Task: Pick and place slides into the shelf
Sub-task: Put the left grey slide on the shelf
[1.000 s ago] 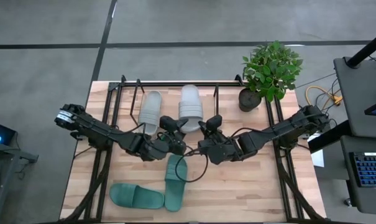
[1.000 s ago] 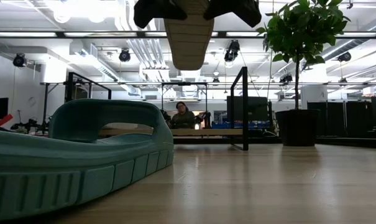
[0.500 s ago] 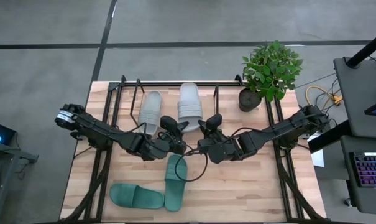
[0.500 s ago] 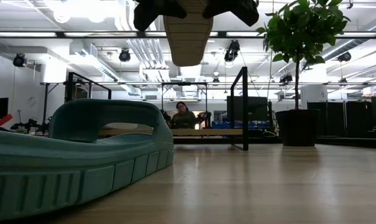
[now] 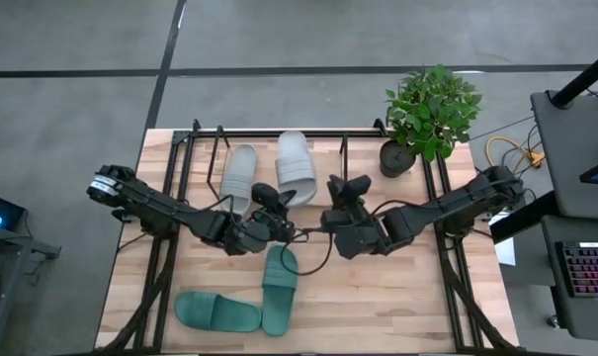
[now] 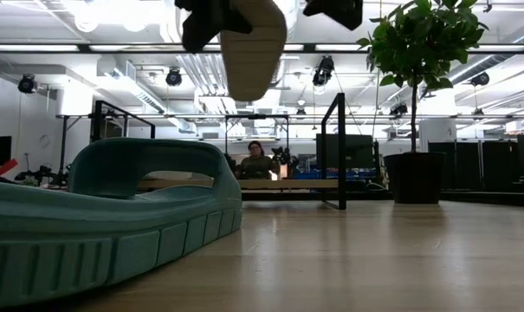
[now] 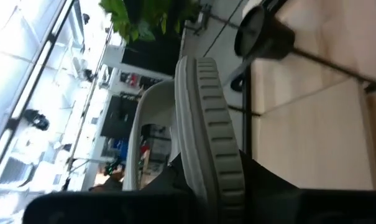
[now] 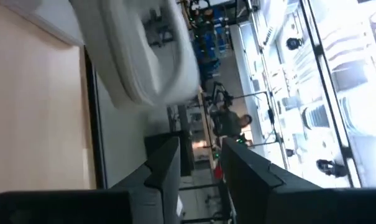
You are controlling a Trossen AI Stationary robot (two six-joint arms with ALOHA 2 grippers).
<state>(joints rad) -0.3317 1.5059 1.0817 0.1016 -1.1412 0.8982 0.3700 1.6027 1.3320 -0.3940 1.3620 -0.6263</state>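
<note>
Since a second before, the right gripper (image 5: 350,186) had let go of the light grey slide (image 5: 296,165) and its fingers stood spread, while the left gripper (image 5: 267,197) had pinched the slide's toe end, holding it tilted above the shelf (image 5: 195,135). Another grey slide (image 5: 238,171) lay beside it; two teal slides (image 5: 279,290) rested on the wooden bench (image 5: 397,297). Beyond stood a potted plant (image 5: 429,111), grey floor and ceiling lights.

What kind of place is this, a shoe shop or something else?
Probably a lab or workshop, not a shop: bare ceiling ducts and lights run overhead, a person sits among equipment behind the wooden table, and a keyboard lies on a workstation beside it.
</note>
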